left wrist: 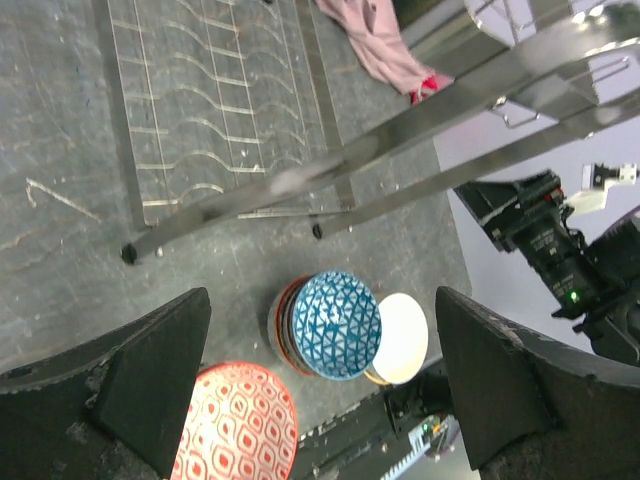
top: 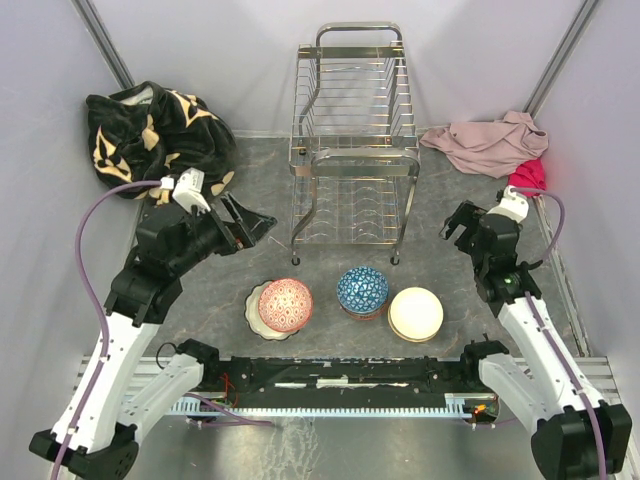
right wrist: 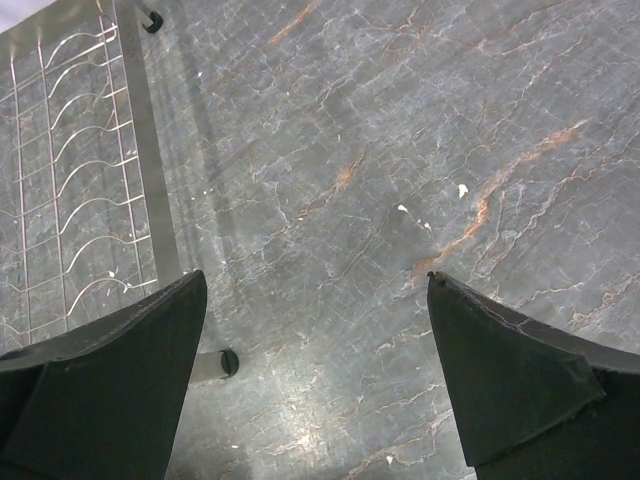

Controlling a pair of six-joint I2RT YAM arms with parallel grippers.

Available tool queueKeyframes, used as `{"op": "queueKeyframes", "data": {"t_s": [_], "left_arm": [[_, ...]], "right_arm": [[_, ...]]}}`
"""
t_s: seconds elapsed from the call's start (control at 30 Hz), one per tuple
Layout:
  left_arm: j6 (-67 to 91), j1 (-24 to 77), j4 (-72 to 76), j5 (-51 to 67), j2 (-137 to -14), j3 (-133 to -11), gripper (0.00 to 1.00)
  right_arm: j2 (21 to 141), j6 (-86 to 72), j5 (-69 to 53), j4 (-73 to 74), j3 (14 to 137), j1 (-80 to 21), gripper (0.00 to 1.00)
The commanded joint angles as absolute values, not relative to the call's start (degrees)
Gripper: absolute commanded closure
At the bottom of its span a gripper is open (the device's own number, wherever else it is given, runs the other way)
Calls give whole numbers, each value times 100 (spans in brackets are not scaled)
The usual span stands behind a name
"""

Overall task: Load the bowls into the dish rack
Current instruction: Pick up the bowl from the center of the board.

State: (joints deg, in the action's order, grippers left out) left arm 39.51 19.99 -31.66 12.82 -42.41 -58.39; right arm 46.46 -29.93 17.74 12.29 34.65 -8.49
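The chrome dish rack [top: 355, 140] stands empty at the middle back of the table. Three bowls sit upside down in a row in front of it: a red patterned bowl [top: 285, 304] over a pale dish, a blue patterned bowl [top: 362, 290], and a cream bowl [top: 416, 312]. My left gripper [top: 252, 222] hovers open left of the rack's near corner; its wrist view shows the blue bowl [left wrist: 335, 324], cream bowl [left wrist: 402, 337] and red bowl [left wrist: 235, 425] below. My right gripper [top: 458, 222] hangs open right of the rack, over bare table, with the rack's foot [right wrist: 228, 361] near it.
A black and tan cloth [top: 155, 135] is bunched at the back left. A pink cloth [top: 490, 143] and a red item [top: 528, 176] lie at the back right. Grey walls close in both sides.
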Motion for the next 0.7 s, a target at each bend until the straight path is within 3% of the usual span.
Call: {"op": "queueKeyframes", "data": {"t_s": [0.0, 0.17, 0.67], "left_arm": [[3717, 2107, -4191, 1558, -4212, -6157, 1], [3710, 2409, -4420, 1418, -4376, -5891, 1], [4618, 5312, -5107, -1637, -5118, -6130, 1]], "right_arm": [[4772, -3050, 1649, 1147, 3718, -822, 1], [4880, -3059, 1548, 1085, 3713, -817, 2], [5106, -3111, 1469, 1020, 3752, -808, 3]]}}
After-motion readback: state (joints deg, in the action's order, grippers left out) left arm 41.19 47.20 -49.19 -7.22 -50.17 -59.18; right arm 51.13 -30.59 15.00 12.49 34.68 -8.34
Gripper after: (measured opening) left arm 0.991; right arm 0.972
